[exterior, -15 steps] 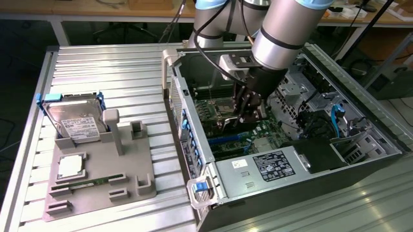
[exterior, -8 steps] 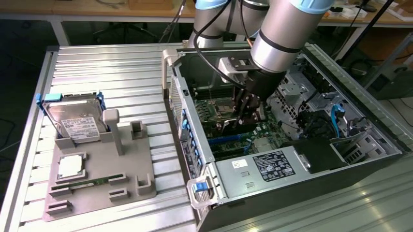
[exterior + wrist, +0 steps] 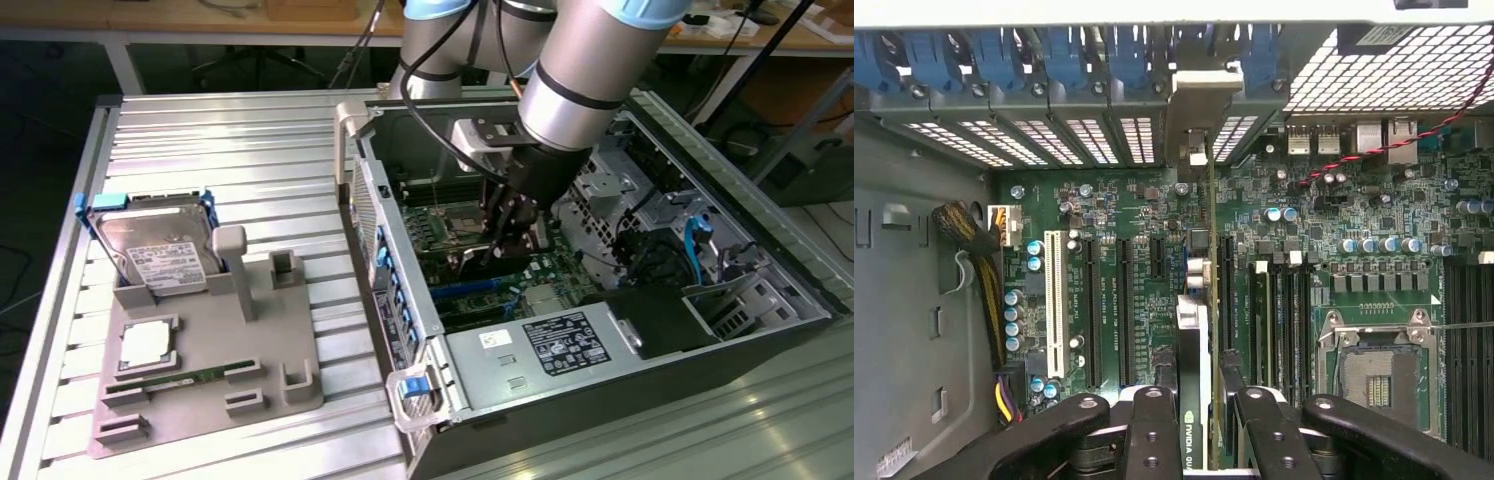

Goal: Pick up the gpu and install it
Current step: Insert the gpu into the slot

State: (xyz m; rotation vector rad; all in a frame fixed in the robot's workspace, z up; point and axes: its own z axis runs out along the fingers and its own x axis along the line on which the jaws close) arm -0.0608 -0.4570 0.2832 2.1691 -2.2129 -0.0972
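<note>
1. The gripper (image 3: 514,245) hangs inside the open computer case (image 3: 747,290), in the middle of the exterior view, low over the green motherboard (image 3: 534,270).
2. In the wrist view the gripper (image 3: 1199,435) sits at the bottom centre of the frame, and its black fingers (image 3: 1154,430) are clenched on the gpu (image 3: 1194,370), one on each side of the card.
3. The gpu is seen edge-on there, a thin card running up the middle of the frame towards the case's back wall.
4. Its silver end bracket (image 3: 1199,95) stands near the top centre of the wrist view, against the row of vented slot covers (image 3: 1084,140).
5. The card stands upright above the motherboard (image 3: 1134,260), between the black expansion slots and the memory slots; whether it is seated in a slot cannot be told.
6. In the lower left of the exterior view a grey holder (image 3: 200,390) rests on the metal table (image 3: 227,140).
7. The holder carries a hard drive (image 3: 154,250), a processor (image 3: 144,343) and a memory stick (image 3: 180,380), all well apart from the case.
</note>
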